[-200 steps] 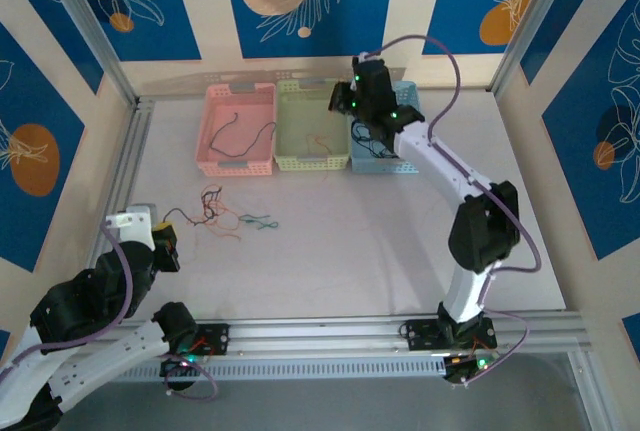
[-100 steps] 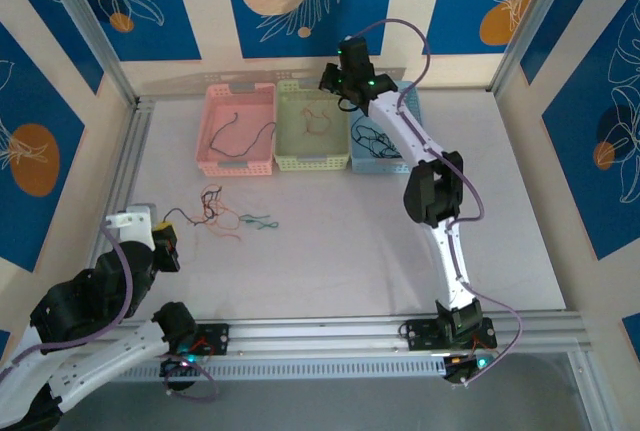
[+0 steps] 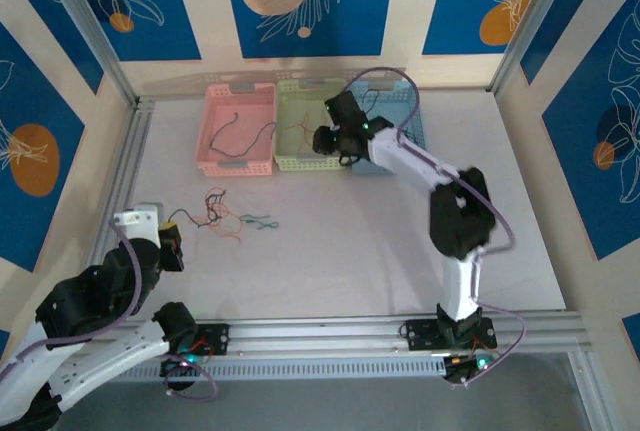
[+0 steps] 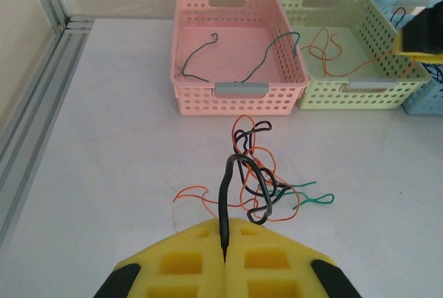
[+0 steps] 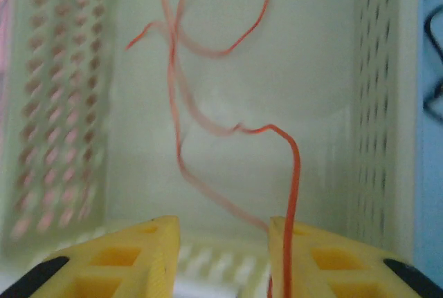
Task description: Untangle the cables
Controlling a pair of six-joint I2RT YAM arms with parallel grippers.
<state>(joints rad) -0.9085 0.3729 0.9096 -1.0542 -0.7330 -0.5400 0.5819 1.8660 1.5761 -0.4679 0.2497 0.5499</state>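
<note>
A tangle of black, red-orange and teal cables [image 3: 215, 213] [image 4: 266, 173] lies on the table at the left. My left gripper [image 4: 225, 246] [image 3: 168, 247] is raised above the tangle's near side, shut on one end of a black cable [image 4: 223, 194] that loops back into the tangle. Over the green basket [image 3: 310, 162], my right gripper [image 5: 223, 225] [image 3: 326, 139] points down with its jaws open. A loose red-orange cable [image 5: 176, 97] lies inside that basket, and one end rises along the inner face of the right finger [image 5: 311, 256].
The pink basket [image 3: 237, 164] [image 4: 239, 102] holds a dark cable [image 4: 208, 59]. At the back right, the blue basket [image 3: 410, 116] holds black cables. The green basket [image 4: 346, 96] sits between them. A metal frame rail [image 3: 125, 171] runs along the table's left edge.
The right arm came down low over the green basket and opened its jaws, letting the red-orange cable go. The left gripper held still.
</note>
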